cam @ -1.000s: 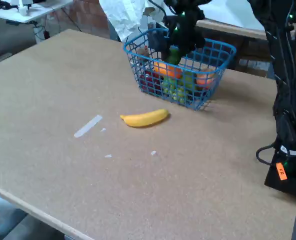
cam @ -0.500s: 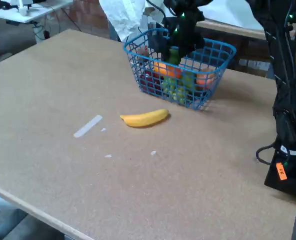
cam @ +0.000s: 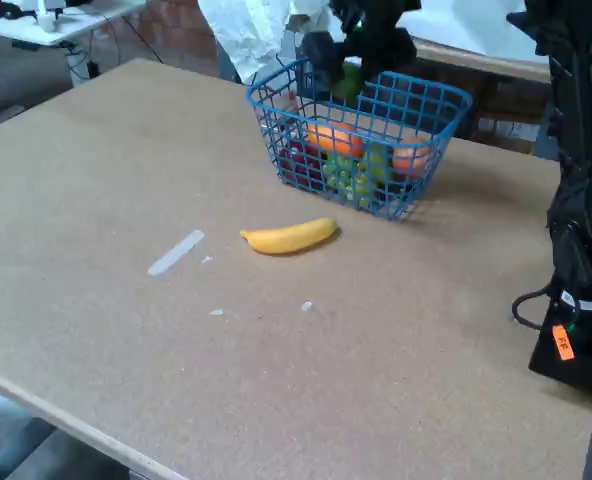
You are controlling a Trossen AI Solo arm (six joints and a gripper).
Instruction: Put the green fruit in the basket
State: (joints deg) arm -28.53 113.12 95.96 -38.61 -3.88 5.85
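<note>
1. Green fruit, small, dark and glossy (cam: 348,82), sat between my black fingers above the back part of the basket in the fixed view, level with its far rim and clear of the fruit lying inside.
2. Left of centre on the tan particle-board table (cam: 126,180) lay a pale strip of tape (cam: 176,251), with a few small white scraps (cam: 216,311) near it.
3. Right of the tape, a yellow curved banana (cam: 290,236) lay on the board, just in front of the basket and apart from it.
4. Next came the blue wire-mesh rectangular basket with a flared rim (cam: 416,190), standing toward the table's far edge.
5. Inside it I could make out an orange round fruit (cam: 336,139), a pale green bunch of grapes (cam: 348,178), something dark red at the lower left (cam: 301,160), and another orange-red fruit at the right (cam: 412,157).
6. My gripper (cam: 346,75) hung over the basket, fingers closed in on the green fruit; how tightly they pressed I could not tell.
7. At the far right stood my black arm base with cables and an orange tag (cam: 562,342).
</note>
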